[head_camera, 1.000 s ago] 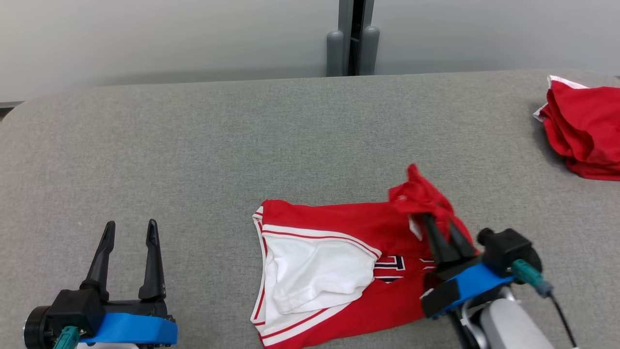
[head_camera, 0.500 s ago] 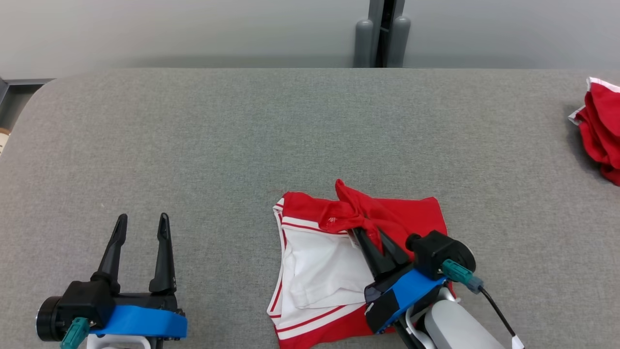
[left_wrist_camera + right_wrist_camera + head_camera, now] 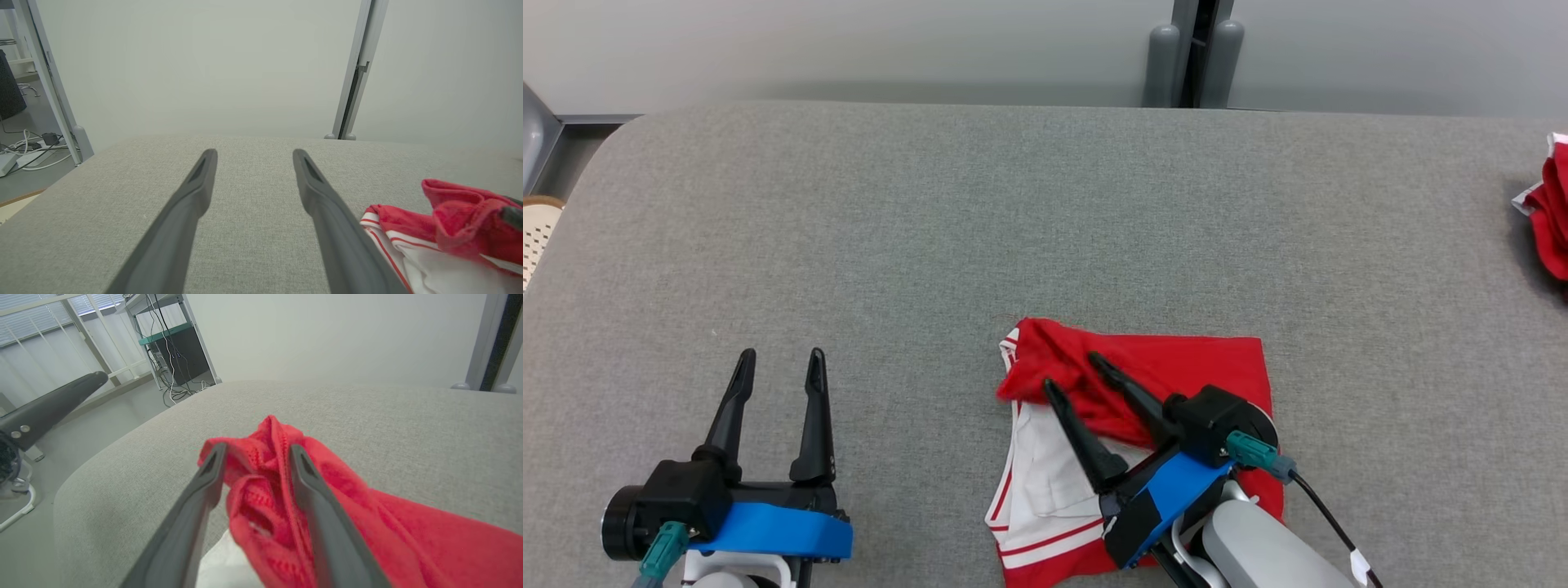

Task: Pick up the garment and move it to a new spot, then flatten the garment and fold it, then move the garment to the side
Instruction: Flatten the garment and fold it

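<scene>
The garment (image 3: 1192, 367), a red jersey with white trim and a white inside, lies folded over itself near the front of the grey table (image 3: 931, 204). My right gripper (image 3: 1072, 371) hovers over its left part, jaws apart. A bunched red fold (image 3: 265, 437) lies loose between and under the fingers in the right wrist view, where the gripper (image 3: 256, 448) stands open. My left gripper (image 3: 780, 354) rests open at the lower left, well clear of the cloth. The left wrist view has that gripper (image 3: 254, 153) over bare table, with the garment (image 3: 461, 212) to its right.
A second red cloth heap (image 3: 1553, 220) sits at the table's right edge. A grey post (image 3: 1196, 53) stands against the wall behind the table. The table's rounded left corner (image 3: 613, 139) drops off toward a cream perforated object (image 3: 539, 229).
My right gripper carried the red fold leftward over the garment, then opened and let it go. The head camera has shifted, sliding the picture. The left gripper stays open.
</scene>
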Robot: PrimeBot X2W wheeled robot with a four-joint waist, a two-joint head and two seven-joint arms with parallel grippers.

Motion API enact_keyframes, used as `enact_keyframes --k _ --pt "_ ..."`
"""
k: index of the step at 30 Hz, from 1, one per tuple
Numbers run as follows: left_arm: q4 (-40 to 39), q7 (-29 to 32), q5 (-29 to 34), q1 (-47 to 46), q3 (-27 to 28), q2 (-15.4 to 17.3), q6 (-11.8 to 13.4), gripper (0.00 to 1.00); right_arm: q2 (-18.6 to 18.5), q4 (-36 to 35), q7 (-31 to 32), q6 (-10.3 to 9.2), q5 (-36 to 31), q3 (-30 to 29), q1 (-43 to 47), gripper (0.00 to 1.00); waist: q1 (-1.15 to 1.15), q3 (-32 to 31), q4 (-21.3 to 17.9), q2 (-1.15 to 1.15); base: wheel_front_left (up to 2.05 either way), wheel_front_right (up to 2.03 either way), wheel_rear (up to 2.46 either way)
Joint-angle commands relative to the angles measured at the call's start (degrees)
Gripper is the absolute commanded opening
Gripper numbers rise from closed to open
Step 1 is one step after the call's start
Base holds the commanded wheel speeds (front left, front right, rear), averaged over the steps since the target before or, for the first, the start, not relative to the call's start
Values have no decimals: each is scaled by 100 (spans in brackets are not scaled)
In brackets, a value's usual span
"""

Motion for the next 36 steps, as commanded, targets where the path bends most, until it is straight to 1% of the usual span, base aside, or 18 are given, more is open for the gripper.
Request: enact_keyframes --k 1,5,9,12,16,20,24,27,29,33,35,36 --pt "10 -24 -25 -16 36 15 29 100 12 -40 -32 -3 60 32 -120 100 0 -15 -35 0 0 0 0" --pt "24 -23 -1 99 97 15 28 100 11 -220 -45 -3 -43 28 -87 100 0 -95 -179 0 0 0 0" --pt "18 -23 27 199 167 16 29 100 7 -554 -54 -3 -319 -279 98 100 0 -214 -352 0 0 0 0" --pt "-13 -24 44 242 204 16 15 100 -20 -942 -56 -3 -627 -775 317 100 0 -281 -461 0 0 0 0" --pt "-48 -23 57 304 250 17 30 100 -174 -1466 -49 -3 -925 -1520 737 100 0 -362 -566 0 0 0 0" --pt "-92 -23 76 380 286 17 26 100 -279 -1820 -48 -3 -1113 -2187 1212 100 0 -425 -617 0 0 0 0" --pt "-137 -23 98 453 319 17 36 100 -262 -2054 -49 -3 -1227 -2692 1703 100 0 -468 -627 0 0 0 0" --pt "-169 -23 101 501 357 17 56 100 -234 -2146 -49 -3 -1304 -2818 1950 100 0 -476 -635 0 0 0 0" --pt "-172 -23 113 526 386 17 56 100 -221 -2191 -49 -3 -1352 -2789 2024 100 0 -475 -642 0 0 0 0" --pt "-201 -23 124 558 377 16 68 100 -223 -2217 -49 -3 -1373 -2549 1964 100 0 -482 -636 0 0 0 0" --pt "-202 -23 126 540 362 17 82 100 -217 -2205 -37 -3 -1352 -2329 1891 100 0 -484 -613 0 0 0 0" --pt "-202 -23 126 540 362 17 82 100 -217 -2205 -37 -3 -1352 -2329 1891 100 0 -484 -613 0 0 0 0"
